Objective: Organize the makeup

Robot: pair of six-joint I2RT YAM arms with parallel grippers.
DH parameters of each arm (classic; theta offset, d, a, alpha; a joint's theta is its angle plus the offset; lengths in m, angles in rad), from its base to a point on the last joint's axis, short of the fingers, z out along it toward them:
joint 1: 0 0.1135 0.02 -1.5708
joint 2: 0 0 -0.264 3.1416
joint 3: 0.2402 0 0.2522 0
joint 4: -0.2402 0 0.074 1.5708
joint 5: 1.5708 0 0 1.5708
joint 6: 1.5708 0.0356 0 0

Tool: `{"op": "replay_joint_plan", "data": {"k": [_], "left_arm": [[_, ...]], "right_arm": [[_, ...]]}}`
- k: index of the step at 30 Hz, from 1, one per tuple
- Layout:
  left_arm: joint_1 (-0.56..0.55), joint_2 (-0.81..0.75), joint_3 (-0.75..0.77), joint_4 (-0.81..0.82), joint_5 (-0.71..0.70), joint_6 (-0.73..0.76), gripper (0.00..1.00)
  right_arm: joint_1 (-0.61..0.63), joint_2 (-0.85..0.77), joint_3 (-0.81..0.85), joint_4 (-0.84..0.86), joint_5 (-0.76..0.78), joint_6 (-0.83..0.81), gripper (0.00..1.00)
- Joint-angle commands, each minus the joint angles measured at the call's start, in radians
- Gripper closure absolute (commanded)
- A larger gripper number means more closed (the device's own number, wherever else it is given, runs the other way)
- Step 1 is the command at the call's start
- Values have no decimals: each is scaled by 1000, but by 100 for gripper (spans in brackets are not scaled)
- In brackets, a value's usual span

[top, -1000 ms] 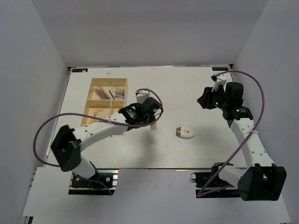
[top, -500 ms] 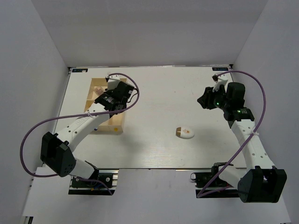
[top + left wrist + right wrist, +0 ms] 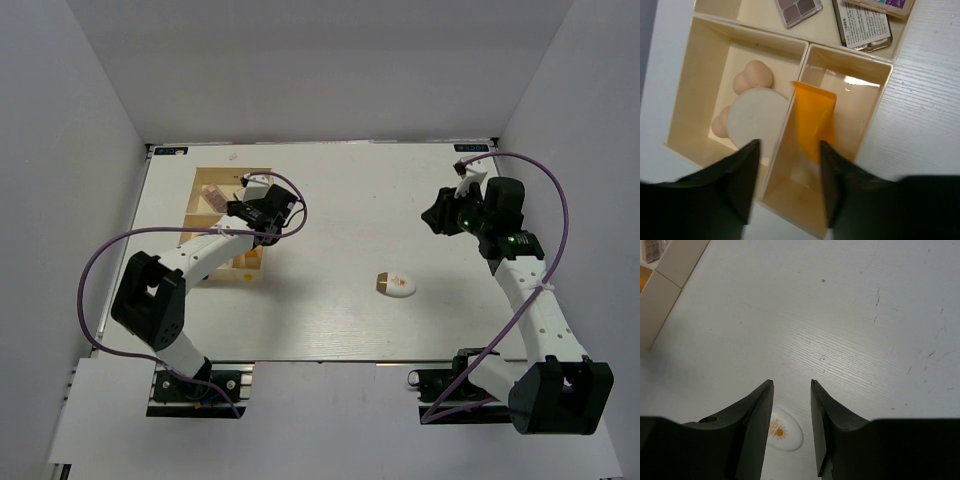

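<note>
The step in hand is putting away the orange tube (image 3: 814, 120). It lies slanted in the near right compartment of the wooden box (image 3: 850, 55), its crimped end toward the far wall. The left tool (image 3: 790, 145) hangs right above it with its jaws apart, and nothing is clamped between them, so I judge the tube delivered. In the compartment beside it sit the round white disc (image 3: 757, 117) and the beige sponges (image 3: 757, 75). The palettes (image 3: 799, 9) fill the long compartment at the far side.

One piece is left out: the white oval item (image 3: 396, 286), alone on the worktop (image 3: 400, 200), well apart from the box. The right tool (image 3: 791, 385) hovers over that side with its jaws parted and empty, and the oval shows just below them in the wrist view (only partly, past the fingers).

The next move probably calls for lifting the left tool straight up out of the compartment without catching the tube or the divider. The right tool would then descend on the oval, straddling its narrow width.
</note>
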Motion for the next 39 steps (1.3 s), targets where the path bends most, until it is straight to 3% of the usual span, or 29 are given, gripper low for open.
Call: {"op": "replay_joint_plan", "data": {"k": [1,6,9,11,14,16,18,23,29,39], "left_arm": [[6,-12,16,26,-28,10,30],[6,5,29,1,-7,3,17],[6,-18,46,-15,16,-3,16],[-3,-71,43,1,42,18,16],[-12,-196,-17,87,194,123,14],[-12,-283,-75,153,359,176,8],[-12,-424,-164,239,483,231,2],[-3,-671,-279,323,556,268,2],[6,-752,-321,342,605,270,2],[6,-815,-330,348,656,268,2]], "right_arm": [[-6,-9,-9,29,-22,9,58],[-7,9,2,7,-94,-50,54],[-4,34,28,-52,-199,-132,46],[0,51,46,-158,-306,-285,34],[8,100,95,-329,-390,-510,22],[13,137,132,-416,-390,-621,18],[28,161,135,-499,-340,-765,14],[77,181,23,-423,-197,-850,11],[215,221,-73,-361,-99,-882,11],[384,322,-133,-160,144,-796,11]]}}
